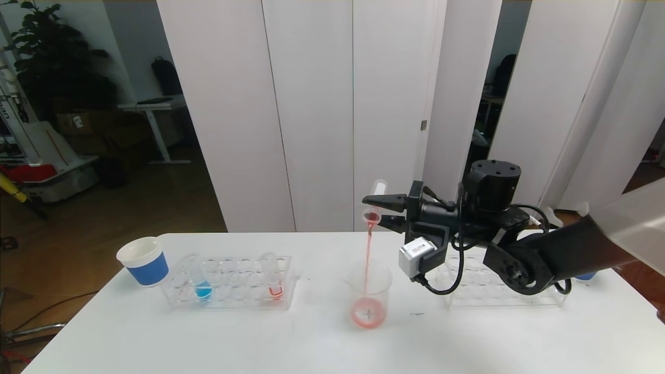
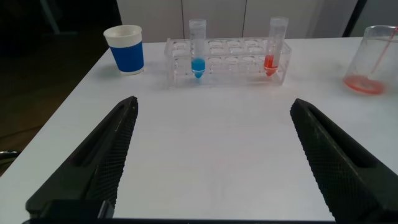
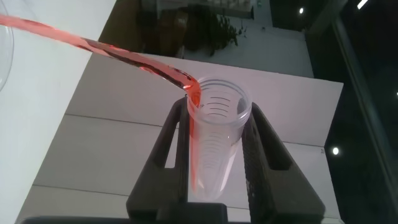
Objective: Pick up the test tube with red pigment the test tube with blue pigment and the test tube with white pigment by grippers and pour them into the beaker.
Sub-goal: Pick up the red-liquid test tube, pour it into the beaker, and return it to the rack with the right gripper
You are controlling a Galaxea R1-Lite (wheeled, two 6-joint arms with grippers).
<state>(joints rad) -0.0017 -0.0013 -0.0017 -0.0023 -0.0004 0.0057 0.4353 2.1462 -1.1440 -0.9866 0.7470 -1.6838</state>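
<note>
Over white table (image 1: 208, 337), right pincer (image 1: 383, 210) tips clear tube (image 1: 375, 206), red stream into glass beaker (image 1: 369, 296).

A thin red stream (image 1: 368, 254) falls from a clear tube (image 1: 375, 200) clamped between the black fingers of the right gripper (image 1: 382, 210) into a clear beaker (image 1: 369, 296) with white printed marks, pooling pinkish-red at its bottom. Beyond the black, ribbed fingers of the left gripper (image 2: 211, 155), a clear rack (image 2: 227, 62) on a white table (image 2: 211, 143) holds one tube of bright blue (image 2: 198, 57) and one of orange-red (image 2: 275, 46). Beside the rack stands a white cup (image 2: 126, 48) with a blue sleeve.
</note>
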